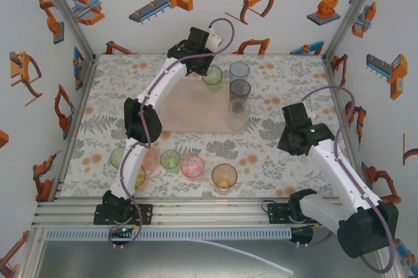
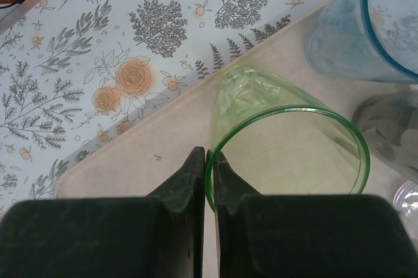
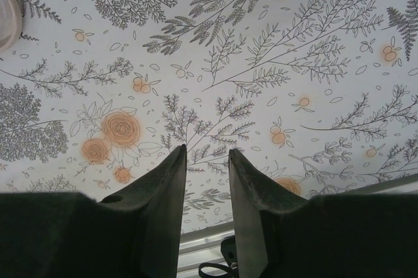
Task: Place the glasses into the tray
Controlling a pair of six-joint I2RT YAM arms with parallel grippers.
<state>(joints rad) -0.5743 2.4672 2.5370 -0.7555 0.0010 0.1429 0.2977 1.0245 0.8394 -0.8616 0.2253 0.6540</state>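
Observation:
The pale pink tray (image 1: 189, 111) lies mid-table. My left gripper (image 1: 208, 64) is shut on the rim of a green tumbler (image 1: 212, 77) standing at the tray's far edge; in the left wrist view the fingertips (image 2: 210, 172) pinch the green rim, the tumbler (image 2: 287, 141) resting on the tray (image 2: 130, 160). Pale blue (image 1: 239, 70), smoky grey (image 1: 240, 89) and clear (image 1: 238, 116) tumblers stand along the tray's right side. On the table in front are green (image 1: 119, 157), pale pink (image 1: 149, 159), green (image 1: 170, 160), pink (image 1: 192, 165) and orange (image 1: 224, 176) tumblers. My right gripper (image 1: 292, 116) (image 3: 208, 154) hangs open over the bare cloth.
The floral tabletop (image 1: 287, 160) is fenced by metal posts and walls with robot stickers. The left arm's forearm (image 1: 145, 121) stretches over the tray's left end and partly hides the pale pink tumbler. A metal rail (image 1: 196, 213) runs along the near edge.

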